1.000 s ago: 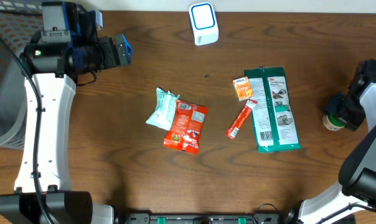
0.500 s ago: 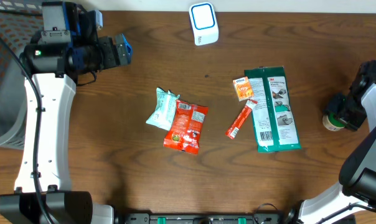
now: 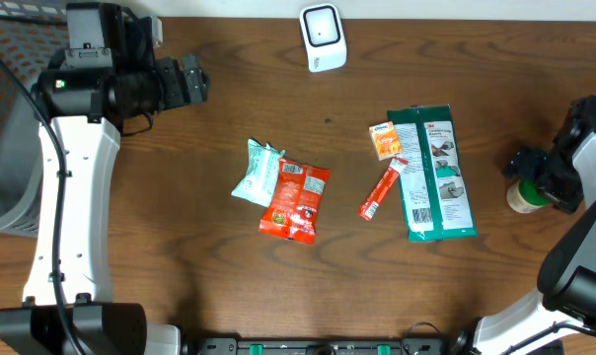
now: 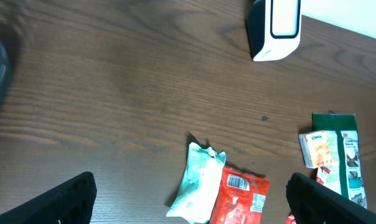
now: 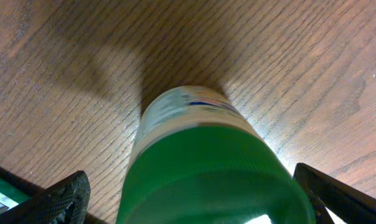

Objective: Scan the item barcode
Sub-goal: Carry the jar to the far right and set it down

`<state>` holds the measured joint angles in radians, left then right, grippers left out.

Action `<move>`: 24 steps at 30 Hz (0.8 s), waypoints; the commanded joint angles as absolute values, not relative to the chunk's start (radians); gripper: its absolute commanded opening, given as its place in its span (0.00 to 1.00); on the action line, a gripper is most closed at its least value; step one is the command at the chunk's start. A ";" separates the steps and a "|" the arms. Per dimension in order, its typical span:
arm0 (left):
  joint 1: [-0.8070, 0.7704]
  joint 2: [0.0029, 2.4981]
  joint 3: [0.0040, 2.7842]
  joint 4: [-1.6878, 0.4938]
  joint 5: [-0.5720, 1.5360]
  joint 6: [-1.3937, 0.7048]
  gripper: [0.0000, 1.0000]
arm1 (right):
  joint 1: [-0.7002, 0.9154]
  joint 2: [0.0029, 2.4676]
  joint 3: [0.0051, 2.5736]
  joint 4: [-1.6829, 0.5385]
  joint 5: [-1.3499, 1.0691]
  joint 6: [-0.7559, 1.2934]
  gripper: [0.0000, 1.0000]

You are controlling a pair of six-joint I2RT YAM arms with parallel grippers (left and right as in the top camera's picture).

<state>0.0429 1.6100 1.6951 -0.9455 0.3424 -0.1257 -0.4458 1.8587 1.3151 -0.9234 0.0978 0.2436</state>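
The green-capped bottle (image 5: 197,143) stands upright on the surface (image 3: 229,128) at the right edge, between the fingers of the right pincer (image 5: 189,190), which is spread wide and grips nothing. The left pincer (image 3: 195,81) hangs open and empty at the far left. The step in hand seems to be the release. Next, the right pincer should draw back and leave the bottle standing on the table. No barcode is visible on the bottle.
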 commanded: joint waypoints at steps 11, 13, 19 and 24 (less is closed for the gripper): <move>0.043 1.614 1.706 -0.949 0.351 -0.116 0.97 | -0.440 1.814 1.558 -1.090 0.106 0.230 0.96; 0.043 1.614 1.706 -0.949 0.351 -0.116 0.97 | -0.416 1.796 1.636 -1.147 0.098 0.226 0.94; 0.043 1.614 1.706 -0.949 0.351 -0.116 0.97 | -0.286 1.765 1.685 -1.190 -0.031 0.185 0.79; 0.043 1.614 1.706 -0.949 0.351 -0.116 0.97 | -0.125 1.769 1.658 -1.156 -0.114 0.185 0.53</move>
<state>0.0429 1.6100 1.6951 -0.9455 0.3424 -0.1257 -0.2169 1.7672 1.6737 -1.1736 -0.0341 0.1982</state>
